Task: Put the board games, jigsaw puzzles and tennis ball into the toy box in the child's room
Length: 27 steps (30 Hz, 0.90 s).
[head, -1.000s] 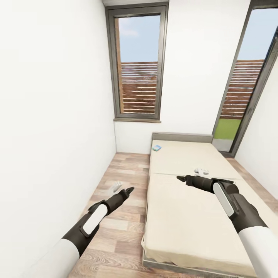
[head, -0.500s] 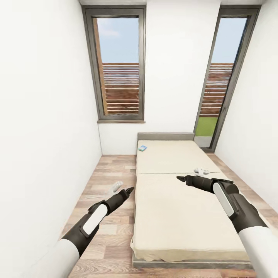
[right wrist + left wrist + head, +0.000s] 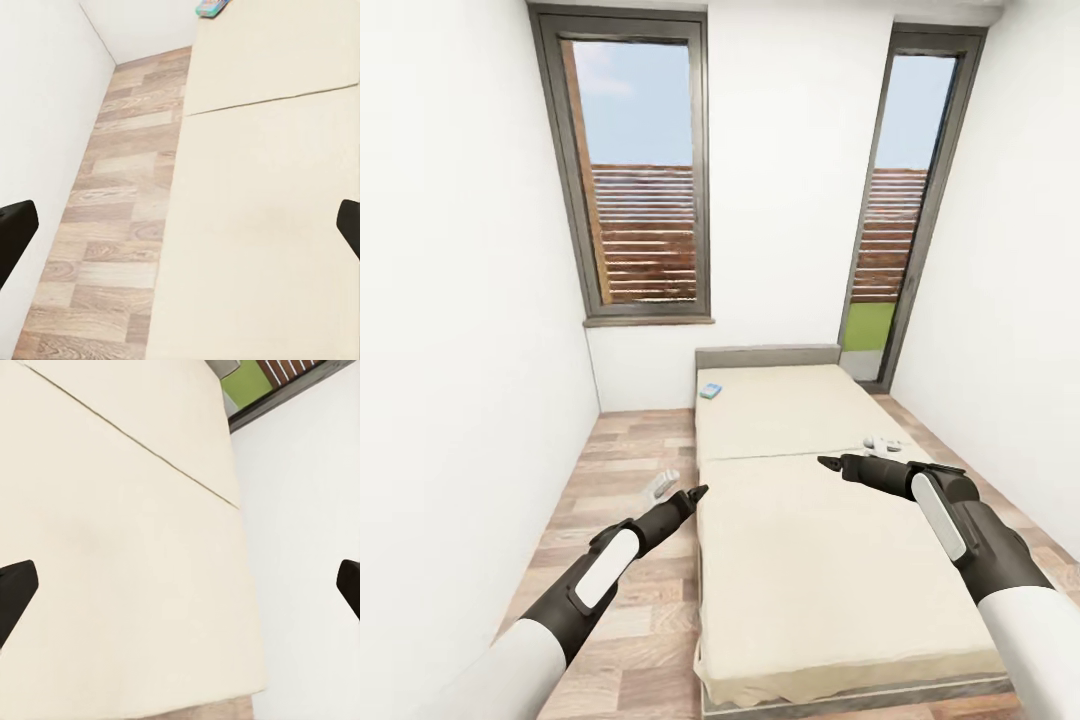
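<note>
The bed (image 3: 810, 570), with a beige mattress and a grey headboard, fills the middle of the child's room in the head view. One small blue-green board game (image 3: 709, 391) lies on it near the headboard's left corner, and it also appears as the board game (image 3: 212, 7) in the right wrist view. My left gripper (image 3: 678, 492) hangs open over the floor beside the bed's left edge. Over the mattress (image 3: 262, 225), far from the game, my right gripper (image 3: 855, 455) is open and empty. The table, toy box, jigsaw puzzles and tennis ball are out of view.
A wood-plank floor strip (image 3: 630, 570) runs between the bed and the white left wall (image 3: 460, 350). A narrower strip (image 3: 970, 480) lies by the right wall. Two tall windows (image 3: 645, 170) stand in the far wall behind the headboard.
The whole picture has shifted: the bed and windows now sit further left, so the camera has moved. Both arms hold the same pose.
</note>
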Available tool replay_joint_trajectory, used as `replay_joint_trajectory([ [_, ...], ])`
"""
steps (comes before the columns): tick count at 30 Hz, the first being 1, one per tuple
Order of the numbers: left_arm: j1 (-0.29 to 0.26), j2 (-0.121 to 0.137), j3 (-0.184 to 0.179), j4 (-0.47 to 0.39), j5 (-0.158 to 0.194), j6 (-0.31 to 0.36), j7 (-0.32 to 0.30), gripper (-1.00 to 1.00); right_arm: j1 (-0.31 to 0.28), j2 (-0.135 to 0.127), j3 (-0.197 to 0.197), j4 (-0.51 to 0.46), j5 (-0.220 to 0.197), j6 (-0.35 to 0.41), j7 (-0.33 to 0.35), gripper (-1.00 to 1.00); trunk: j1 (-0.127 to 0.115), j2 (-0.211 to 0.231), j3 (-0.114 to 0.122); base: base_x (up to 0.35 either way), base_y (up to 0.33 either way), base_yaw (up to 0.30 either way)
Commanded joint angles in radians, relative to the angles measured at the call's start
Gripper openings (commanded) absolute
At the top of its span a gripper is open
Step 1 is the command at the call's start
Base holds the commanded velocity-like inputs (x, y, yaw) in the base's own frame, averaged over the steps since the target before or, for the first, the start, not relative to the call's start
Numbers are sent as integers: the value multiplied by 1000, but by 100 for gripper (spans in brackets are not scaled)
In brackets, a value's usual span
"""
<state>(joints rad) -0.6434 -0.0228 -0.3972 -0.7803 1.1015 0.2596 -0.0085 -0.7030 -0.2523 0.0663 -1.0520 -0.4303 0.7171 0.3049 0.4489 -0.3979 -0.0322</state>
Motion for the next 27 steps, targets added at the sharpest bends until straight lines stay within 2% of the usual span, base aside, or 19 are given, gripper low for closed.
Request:
replay_joint_trajectory([
  [1, -1, 0, -1, 0, 6, 3, -1, 100, -1, -1, 1, -1, 1, 4, 2, 100, 1, -2, -2, 241, 154, -62],
  [9, -1, 0, -2, -4, -6, 3, -2, 100, -1, -1, 2, -4, 1, 4, 3, 100, 1, -2, -1, 282, 81, -33],
  [16, -1, -1, -1, -6, -46, 3, -2, 100, 8, -1, 2, -21, 0, 4, 3, 100, 1, -2, -1, 317, 37, -11],
  [27, -1, -2, 0, -6, -65, 3, -2, 100, 24, -1, 3, -57, -1, 5, 3, 100, 1, -2, 0, 273, 61, -4],
])
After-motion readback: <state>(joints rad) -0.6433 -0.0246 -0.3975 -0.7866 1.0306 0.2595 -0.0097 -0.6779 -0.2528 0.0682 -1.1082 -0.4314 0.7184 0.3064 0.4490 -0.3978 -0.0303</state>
